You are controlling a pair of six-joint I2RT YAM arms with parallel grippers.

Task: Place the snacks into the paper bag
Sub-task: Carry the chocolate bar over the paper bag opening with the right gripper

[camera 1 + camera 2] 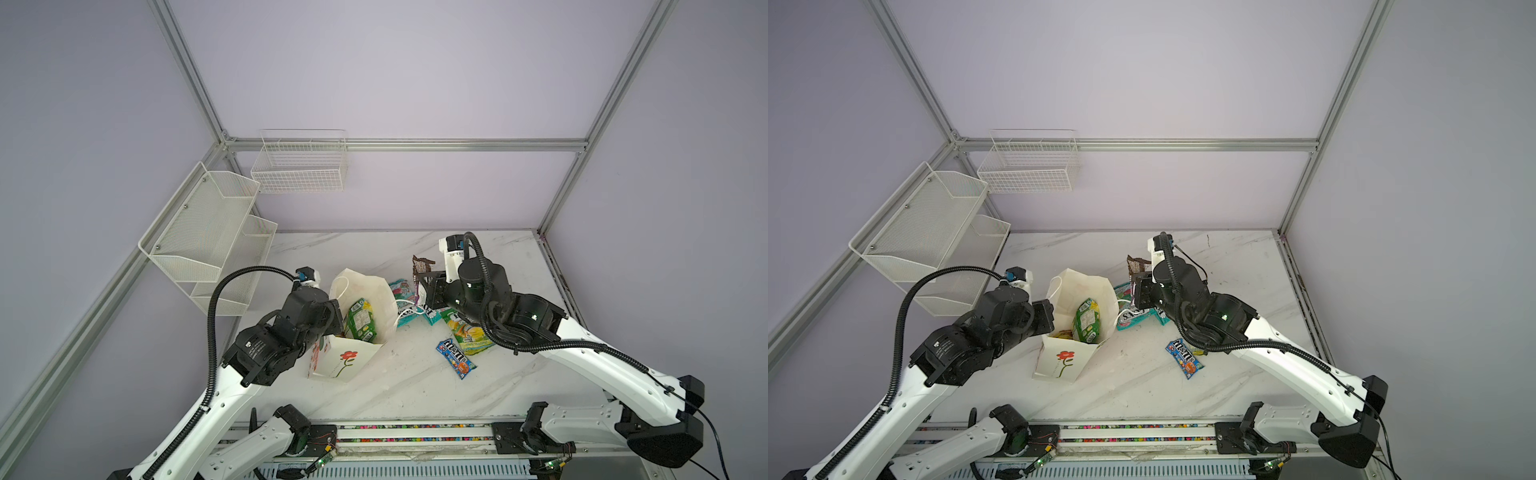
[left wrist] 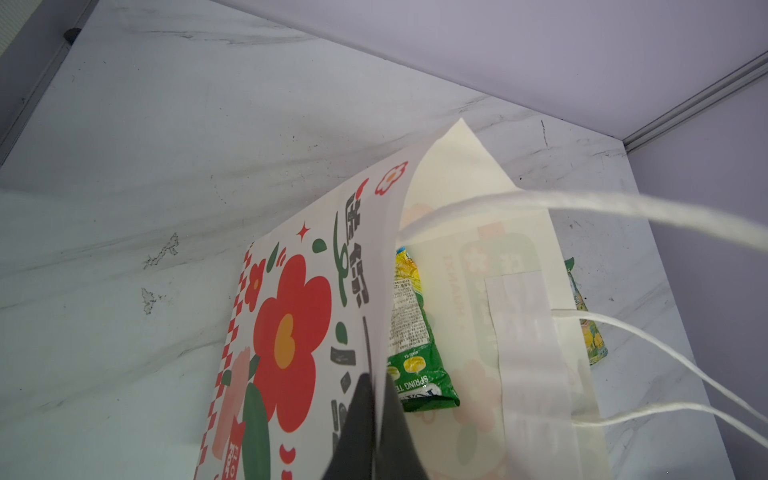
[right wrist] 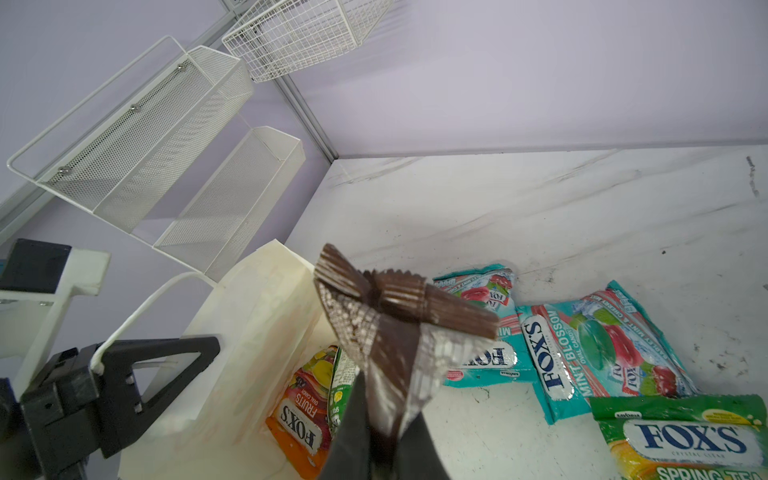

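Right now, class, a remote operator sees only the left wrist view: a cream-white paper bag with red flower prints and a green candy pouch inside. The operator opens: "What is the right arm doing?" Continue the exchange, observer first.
Observer: The right gripper is shut on a dark brown foil-wrapped bar, held up beside the cream-white paper bag.
Operator: Is anything else inside the bag?
Observer: Yes, an orange FOX'S fruit-candy pouch lies in it next to the green candy pouch.
Operator: What lies outside?
Observer: A blue M&M's packet and two teal FOX'S mint pouches lie on the white marble table, on the right arm's side of the bag.
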